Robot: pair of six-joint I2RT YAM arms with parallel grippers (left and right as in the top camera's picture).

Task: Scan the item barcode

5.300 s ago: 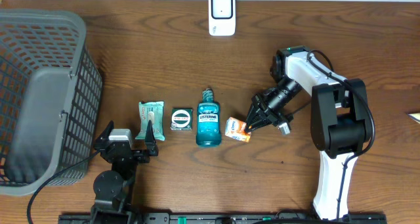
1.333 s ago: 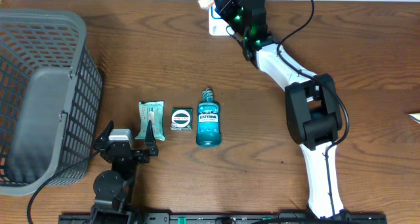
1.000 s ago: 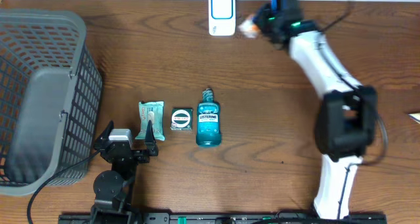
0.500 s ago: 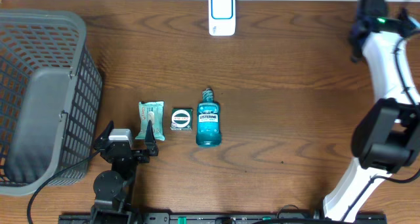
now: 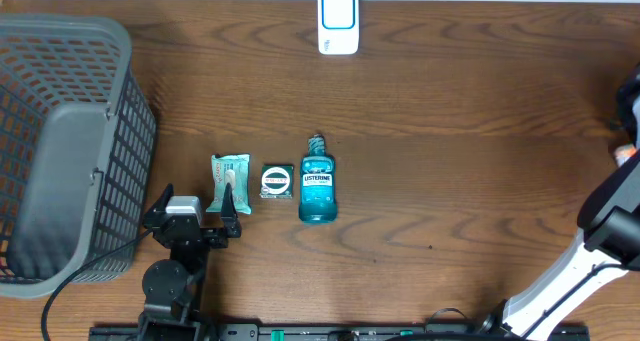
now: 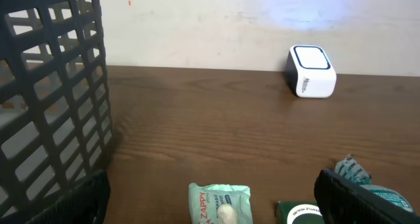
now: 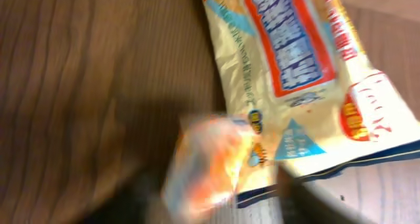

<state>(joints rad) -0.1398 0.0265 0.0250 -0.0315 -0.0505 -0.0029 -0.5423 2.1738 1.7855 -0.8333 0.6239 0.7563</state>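
The white barcode scanner (image 5: 338, 21) stands at the table's far edge and also shows as the scanner (image 6: 312, 71) in the left wrist view. The item, a small orange packet (image 7: 209, 159), shows blurred between the parted fingers of my right gripper (image 7: 216, 192), just above a large yellow snack bag (image 7: 295, 66). A gap shows between the packet and the right finger (image 7: 298, 198). From overhead the right arm (image 5: 612, 206) shows, at the far right edge. My left gripper (image 5: 195, 209) rests open near the front edge, holding nothing.
A Zappy wipes pack (image 5: 229, 181), a green tin (image 5: 276, 181) and a blue Listerine bottle (image 5: 317, 186) lie in a row at mid-table. A grey mesh basket (image 5: 60, 141) fills the left side. The wipes pack (image 6: 220, 203) lies just ahead of the left gripper (image 6: 210, 184).
The right arm has swung from the scanner to the far right edge, carrying the orange packet. Its jaws have parted round the packet. The left arm has not moved.
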